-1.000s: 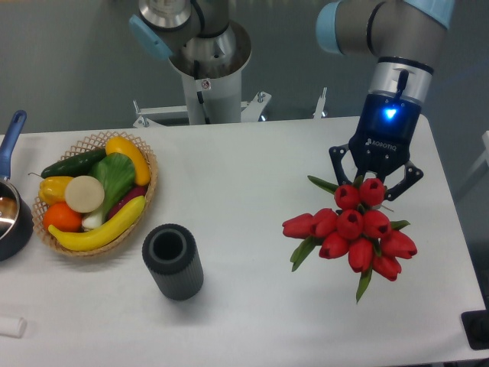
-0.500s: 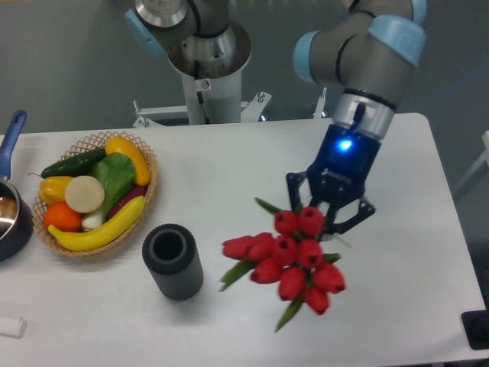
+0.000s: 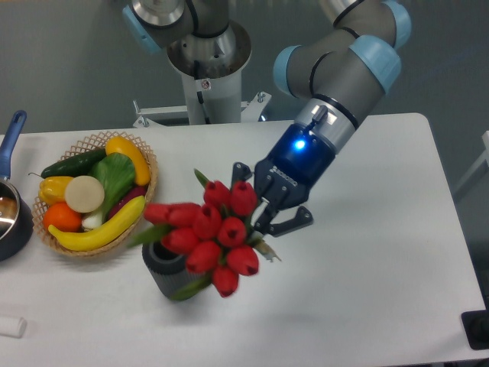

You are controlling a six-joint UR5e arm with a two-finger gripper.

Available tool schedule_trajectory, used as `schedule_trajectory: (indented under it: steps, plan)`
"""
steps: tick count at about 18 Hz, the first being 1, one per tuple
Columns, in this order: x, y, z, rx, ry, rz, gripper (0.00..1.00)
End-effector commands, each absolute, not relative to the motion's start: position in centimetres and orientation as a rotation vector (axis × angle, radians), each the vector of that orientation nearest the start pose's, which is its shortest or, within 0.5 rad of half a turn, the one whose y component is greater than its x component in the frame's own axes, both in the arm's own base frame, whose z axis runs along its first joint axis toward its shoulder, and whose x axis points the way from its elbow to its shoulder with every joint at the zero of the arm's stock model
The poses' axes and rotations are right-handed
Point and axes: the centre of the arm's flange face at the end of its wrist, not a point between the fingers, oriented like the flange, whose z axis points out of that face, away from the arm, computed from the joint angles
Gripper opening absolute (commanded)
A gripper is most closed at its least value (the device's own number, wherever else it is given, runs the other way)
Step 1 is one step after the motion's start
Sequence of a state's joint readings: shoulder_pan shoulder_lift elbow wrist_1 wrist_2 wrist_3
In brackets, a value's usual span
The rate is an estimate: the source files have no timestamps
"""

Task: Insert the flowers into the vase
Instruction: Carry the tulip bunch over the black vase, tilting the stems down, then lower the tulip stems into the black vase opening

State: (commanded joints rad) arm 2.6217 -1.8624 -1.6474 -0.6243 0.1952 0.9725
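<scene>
One white surface against a grey wall; the end effector grips the flowers to the right of the vase, wicker basket nearby.

My pincer is clamped on the flowers, my fingers closed around the stems just behind the red buds, with a blue light glowing on my wrist above. The bunch fans out to the left and below my fingertips, tilted, and covers most of the vase, whose dark ribbed wall shows only at the lower left under the buds and a green leaf. Further to the left sits a wicker basket of fruit and vegetables, and beyond it a dark pot with a blue handle.
</scene>
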Motion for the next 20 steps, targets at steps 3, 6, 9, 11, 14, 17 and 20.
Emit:
schedule_trajectory:
  steps: [3, 6, 9, 11, 14, 17, 20]
  plan:
    - [-37.2, 48.5, 46.6, -1.694, 0.351, -0.341, 0.23]
    - [-35.3, 49.0, 47.2, -1.681, 0.378, -0.360, 0.23]
    - [-33.9, 49.3, 46.9, -1.682, 0.386, -0.380, 0.23]
    - [-33.6, 49.4, 46.7, -1.683, 0.386, -0.388, 0.23]
    - [-32.9, 50.0, 46.0, -1.685, 0.392, -0.411, 0.23]
    - [-32.3, 50.8, 45.1, -1.688, 0.395, -0.440, 0.23]
    - [-31.8, 51.5, 44.4, -1.690, 0.398, -0.460, 0.23]
